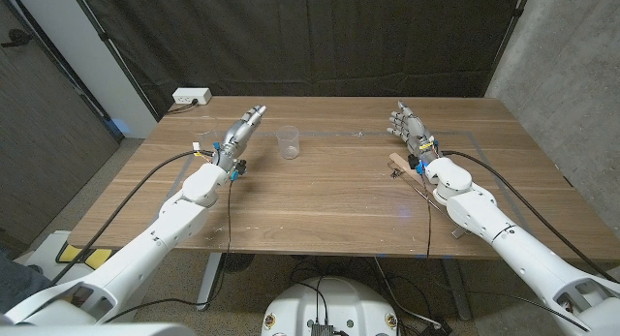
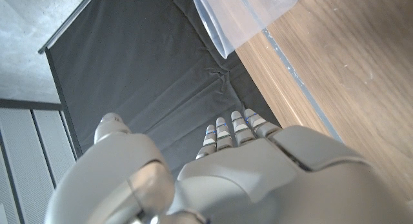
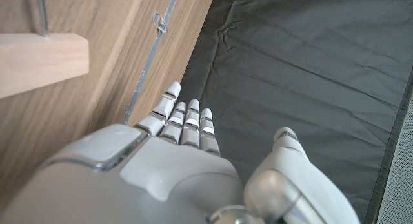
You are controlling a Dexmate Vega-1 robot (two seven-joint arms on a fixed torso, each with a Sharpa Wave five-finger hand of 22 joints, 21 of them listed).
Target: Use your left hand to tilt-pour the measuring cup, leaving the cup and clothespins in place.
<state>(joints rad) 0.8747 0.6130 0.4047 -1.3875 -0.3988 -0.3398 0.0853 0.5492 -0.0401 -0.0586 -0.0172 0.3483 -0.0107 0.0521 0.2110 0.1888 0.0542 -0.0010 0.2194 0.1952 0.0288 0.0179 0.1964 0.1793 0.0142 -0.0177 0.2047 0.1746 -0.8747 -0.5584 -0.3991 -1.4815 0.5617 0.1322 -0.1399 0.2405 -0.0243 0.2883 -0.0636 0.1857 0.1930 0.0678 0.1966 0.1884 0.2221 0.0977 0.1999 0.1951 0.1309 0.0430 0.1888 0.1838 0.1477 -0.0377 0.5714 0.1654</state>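
left hand (image 1: 244,126): open, fingers straight, holding nothing. measuring cup (image 1: 287,142): clear plastic, upright on the table (image 1: 320,205), near the hand at its 3 o'clock. likely light, thin, slippery; grip mid-wall, gently. clothespin (image 1: 398,164): beside the open right hand (image 1: 408,126).

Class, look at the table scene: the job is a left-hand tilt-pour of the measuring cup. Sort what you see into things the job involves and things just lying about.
Part of the job:
- clear measuring cup
- left robot hand, open, beside the cup
- wooden clothespin, to stay put

Just lying about:
- white power strip at the table's far left corner
- right robot hand, open, idle
- wooden table
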